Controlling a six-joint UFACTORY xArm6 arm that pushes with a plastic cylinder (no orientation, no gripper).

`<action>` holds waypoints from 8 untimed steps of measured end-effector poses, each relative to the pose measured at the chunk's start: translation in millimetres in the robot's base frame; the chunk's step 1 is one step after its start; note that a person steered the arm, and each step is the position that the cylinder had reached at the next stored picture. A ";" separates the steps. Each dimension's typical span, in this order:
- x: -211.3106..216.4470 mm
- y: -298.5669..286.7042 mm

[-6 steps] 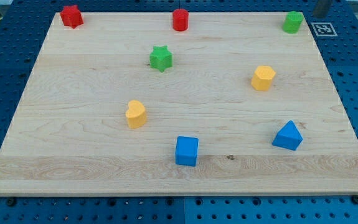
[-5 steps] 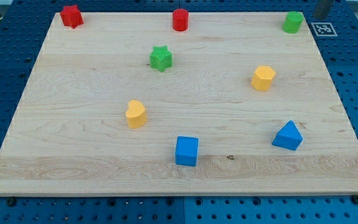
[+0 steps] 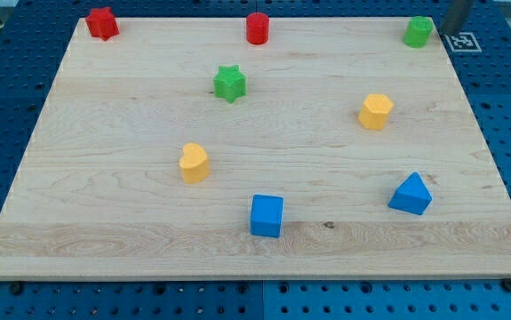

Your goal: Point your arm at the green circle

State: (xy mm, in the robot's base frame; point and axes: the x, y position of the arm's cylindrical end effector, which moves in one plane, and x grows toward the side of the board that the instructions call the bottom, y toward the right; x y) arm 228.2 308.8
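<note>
My tip [image 3: 451, 29] is the end of a dark rod cut off by the view's top edge; it is blurred, there are no jaws, and whether it touches anything cannot be told. The green circle [image 3: 418, 31] sits just to the tip's left, at the wooden board's [image 3: 104, 222] top right corner, near the edge. Well apart lie the rest — green star [image 3: 229, 84], red cylinder [image 3: 257, 28], yellow hexagon [image 3: 375, 111], blue triangle [image 3: 411, 194] — with bare wood between.

Bright, even light; sharp focus; faint shadows
</note>
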 end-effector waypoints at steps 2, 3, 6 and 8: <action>0.0 -2.7; 0.0 -2.7; -0.5 -4.1; -0.4 -4.2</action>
